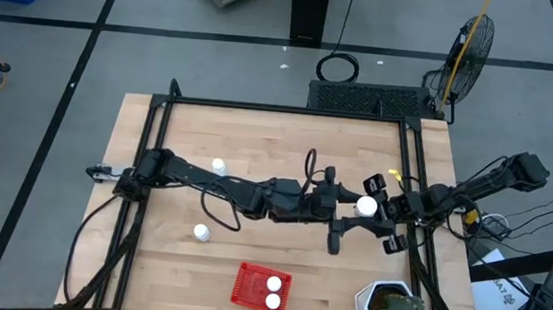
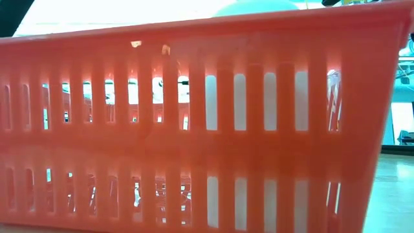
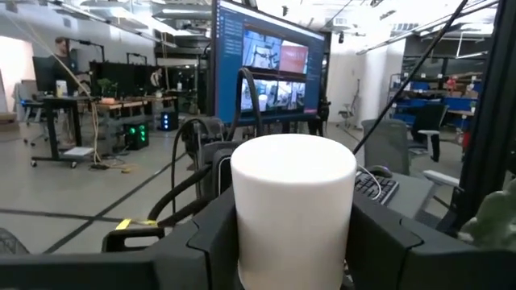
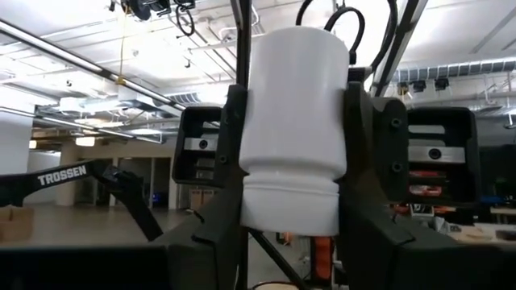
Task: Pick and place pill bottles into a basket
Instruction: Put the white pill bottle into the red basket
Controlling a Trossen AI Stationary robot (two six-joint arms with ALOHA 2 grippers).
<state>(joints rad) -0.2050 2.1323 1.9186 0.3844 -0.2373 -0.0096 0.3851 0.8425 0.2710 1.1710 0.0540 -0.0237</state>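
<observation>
I count two pill bottles (image 1: 272, 300) in the basket (image 1: 247, 291), two loose on the worktop (image 1: 126, 272), and a fifth bottle (image 1: 365, 205) clamped by right gripper, with left gripper (image 1: 352, 204) part open around it.

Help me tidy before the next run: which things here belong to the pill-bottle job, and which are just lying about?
Job: red basket with two pill bottles inside; loose bottles on the table; held bottle in the right gripper, left gripper at it.
Lying about: potted plant; fan.
</observation>
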